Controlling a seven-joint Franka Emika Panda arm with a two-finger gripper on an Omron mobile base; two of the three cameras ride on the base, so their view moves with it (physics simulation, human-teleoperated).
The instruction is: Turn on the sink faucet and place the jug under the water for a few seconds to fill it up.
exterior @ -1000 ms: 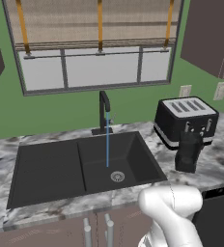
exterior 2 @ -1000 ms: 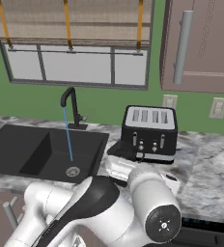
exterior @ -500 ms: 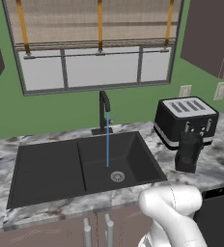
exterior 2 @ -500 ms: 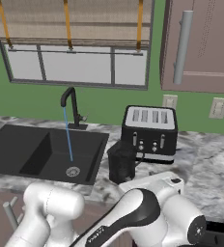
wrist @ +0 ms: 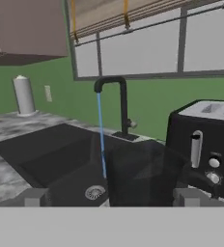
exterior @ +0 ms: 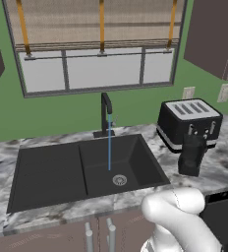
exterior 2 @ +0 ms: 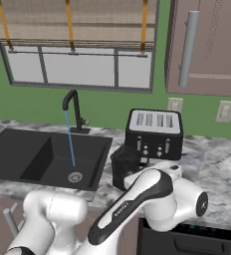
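The sink faucet [exterior: 106, 113] [exterior 2: 75, 110] [wrist: 119, 103] stands behind the black sink [exterior: 47, 172] [exterior 2: 18, 152]. The water [exterior: 109, 147] [exterior 2: 70, 144] [wrist: 102, 140] falls from it in a thin blue line into the basin just behind the drain. The jug [exterior: 191, 155] [exterior 2: 126, 167] is upright on the counter, right of the sink and in front of the toaster. In the hand view the jug [wrist: 143, 176] looms close. My gripper [wrist: 111, 198] is open, its fingertips [wrist: 36, 197] wide apart, one at each side of the jug's base. Nothing is gripped.
A black toaster [exterior: 189, 123] [exterior 2: 155, 132] [wrist: 205, 144] stands right behind the jug. A grey cylinder [wrist: 24, 96] stands on the far counter beyond the sink. Wall outlets [exterior: 224, 92] and upper cabinets [exterior 2: 207, 45] lie above the counter. A dark stove edge [exterior: 224, 211] is at the right.
My arm has swung in the right base view, uncovering the jug and drawing the hand in close to it. The jug has not moved. The water keeps running.
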